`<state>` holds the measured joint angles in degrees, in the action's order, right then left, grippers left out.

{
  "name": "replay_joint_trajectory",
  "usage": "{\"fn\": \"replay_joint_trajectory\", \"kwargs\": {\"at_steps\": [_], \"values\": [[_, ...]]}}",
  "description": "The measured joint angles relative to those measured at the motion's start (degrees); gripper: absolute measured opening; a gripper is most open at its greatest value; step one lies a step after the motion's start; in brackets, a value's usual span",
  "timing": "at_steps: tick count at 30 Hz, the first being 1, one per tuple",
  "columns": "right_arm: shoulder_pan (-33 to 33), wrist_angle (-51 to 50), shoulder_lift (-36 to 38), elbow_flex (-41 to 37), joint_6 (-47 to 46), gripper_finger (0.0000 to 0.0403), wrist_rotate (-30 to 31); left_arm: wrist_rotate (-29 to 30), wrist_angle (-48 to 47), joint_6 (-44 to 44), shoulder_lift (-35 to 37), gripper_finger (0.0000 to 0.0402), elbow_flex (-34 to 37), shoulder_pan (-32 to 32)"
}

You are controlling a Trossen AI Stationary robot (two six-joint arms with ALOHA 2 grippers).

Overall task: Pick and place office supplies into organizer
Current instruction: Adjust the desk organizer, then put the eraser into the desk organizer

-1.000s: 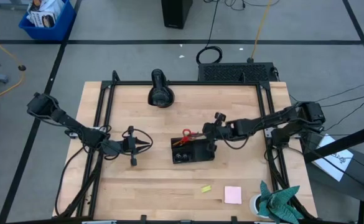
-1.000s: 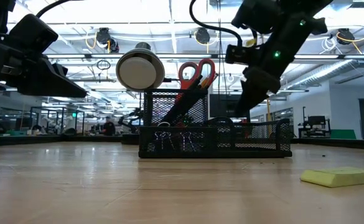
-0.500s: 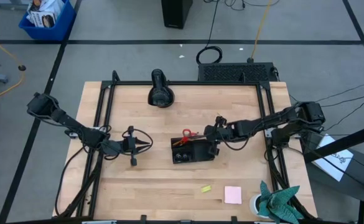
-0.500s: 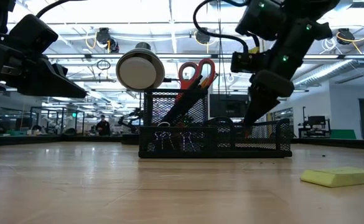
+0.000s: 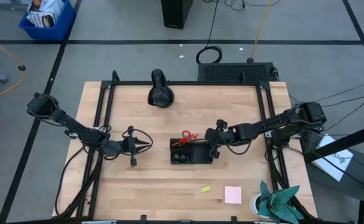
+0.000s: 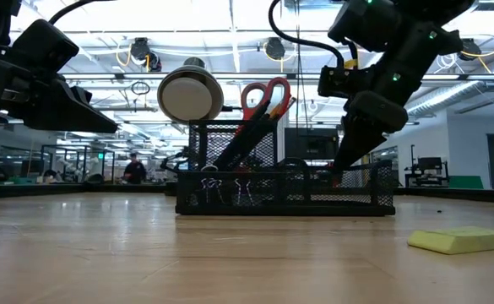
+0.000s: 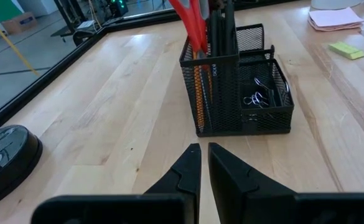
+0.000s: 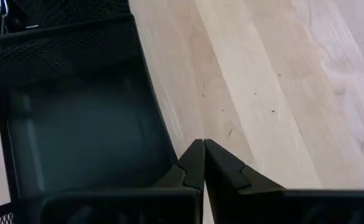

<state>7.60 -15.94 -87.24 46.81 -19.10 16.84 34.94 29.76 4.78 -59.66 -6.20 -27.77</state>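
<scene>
Right pincer (image 5: 215, 151), clenched empty at the organizer's (image 5: 191, 152) three-o'clock wall; scissors (image 5: 185, 135), pens, clips stowed; sticky pad (image 5: 233, 195) and yellow piece (image 5: 206, 188) remain at five o'clock.

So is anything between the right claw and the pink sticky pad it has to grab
Nothing visible. The right claw is shut at the organizer's right end, and only bare table lies between it and the pink pad. The yellow-green piece sits off to the side.

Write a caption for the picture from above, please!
Right gripper, shut, at the organizer's right end; left gripper waits left of it, scissors inside.
</scene>
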Motion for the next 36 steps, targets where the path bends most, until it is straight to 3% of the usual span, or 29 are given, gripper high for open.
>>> {"fn": "replay_joint_trajectory", "kwargs": {"at_steps": [8,16,18,23,27,36], "values": [[0.0,-0.8,-0.2,0.2,0.3,0.0,3.3,0.0,0.0,0.1,0.0,0.0037,0.0,0.0],[0.5,-10.8,4.2,5.8,0.1,0.0,10.1,-0.1,0.0,0.2,0.0,0.0037,0.0,0.0],[1.3,-11.8,6.6,7.1,1.1,0.0,9.7,-0.2,0.0,0.3,0.0,0.0037,0.0,0.0],[7.3,-6.9,10.7,11.1,4.3,0.0004,1.8,-0.3,-0.1,0.1,0.0,0.0037,0.0,0.0],[15.1,-5.6,9.3,13.8,4.9,0.0033,1.0,-0.3,-0.1,0.0,0.0,0.0037,0.0,0.0],[27.8,-1.5,0.1,14.4,7.5,0.0138,0.9,-0.2,0.0,1.4,0.0,0.0037,0.0,0.0]]}}
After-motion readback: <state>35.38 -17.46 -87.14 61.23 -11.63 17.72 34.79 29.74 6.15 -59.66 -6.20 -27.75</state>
